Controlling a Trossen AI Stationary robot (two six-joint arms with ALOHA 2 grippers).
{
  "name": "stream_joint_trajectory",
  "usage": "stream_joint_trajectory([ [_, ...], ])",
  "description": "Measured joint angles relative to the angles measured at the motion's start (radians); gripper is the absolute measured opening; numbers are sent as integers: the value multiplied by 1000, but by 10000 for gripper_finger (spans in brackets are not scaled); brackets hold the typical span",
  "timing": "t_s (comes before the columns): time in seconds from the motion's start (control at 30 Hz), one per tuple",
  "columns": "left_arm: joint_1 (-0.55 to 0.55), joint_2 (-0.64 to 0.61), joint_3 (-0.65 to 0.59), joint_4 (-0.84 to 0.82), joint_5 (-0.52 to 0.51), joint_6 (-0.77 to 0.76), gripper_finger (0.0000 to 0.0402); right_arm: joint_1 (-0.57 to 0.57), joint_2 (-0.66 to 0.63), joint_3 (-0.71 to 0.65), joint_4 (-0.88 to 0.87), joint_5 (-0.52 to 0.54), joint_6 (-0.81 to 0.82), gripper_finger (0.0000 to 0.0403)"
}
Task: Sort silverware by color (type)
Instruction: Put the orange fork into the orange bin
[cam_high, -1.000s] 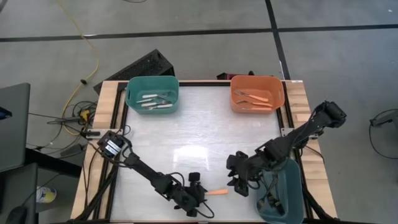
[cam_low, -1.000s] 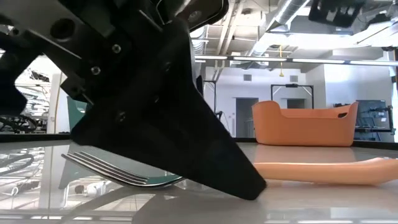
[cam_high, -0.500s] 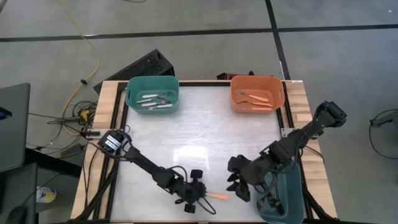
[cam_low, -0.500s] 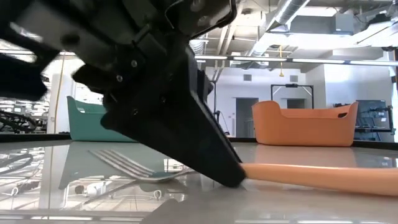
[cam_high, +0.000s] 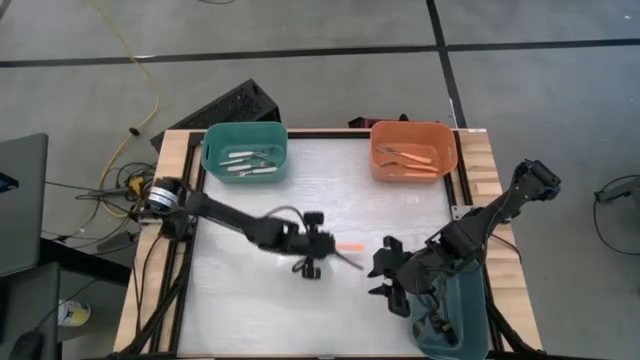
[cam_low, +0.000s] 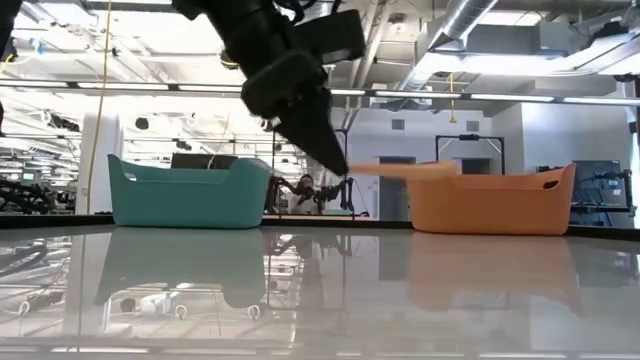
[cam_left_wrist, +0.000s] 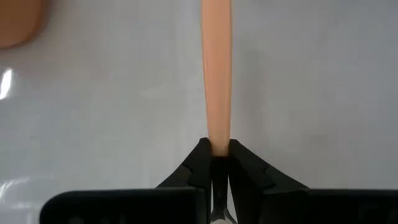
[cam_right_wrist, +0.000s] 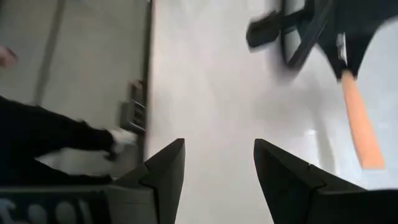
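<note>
While an orange-handled fork (cam_high: 349, 249) is held clenched in the left hand (cam_high: 318, 246) above mid-tabletop (cam_high: 300, 190), transport is judged underway; handover to the right hand is required next.

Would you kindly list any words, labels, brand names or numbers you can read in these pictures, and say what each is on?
None can be read. The teal bin, orange bin and the orange-handled fork show no lettering. Pale marks at the right wrist view's corner are too blurred to read.
</note>
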Motion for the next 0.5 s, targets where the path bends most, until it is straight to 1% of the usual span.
stream_joint_trajectory([
  [0.13, 62, -60, 1, -5, -36, 13, 16, -27, -50, -1, -88, 37, -112, 214],
  [0.23, 96, -99, 1, 7, -60, 11, 16, -69, -96, -1, -151, 57, -204, 214],
  [0.4, 117, -143, 1, 69, -107, -19, 16, -174, -154, -1, -195, 59, -343, 214],
  [0.5, 116, -152, 3, 129, -119, -20, 16, -246, -164, -1, -201, 58, -419, 214],
])
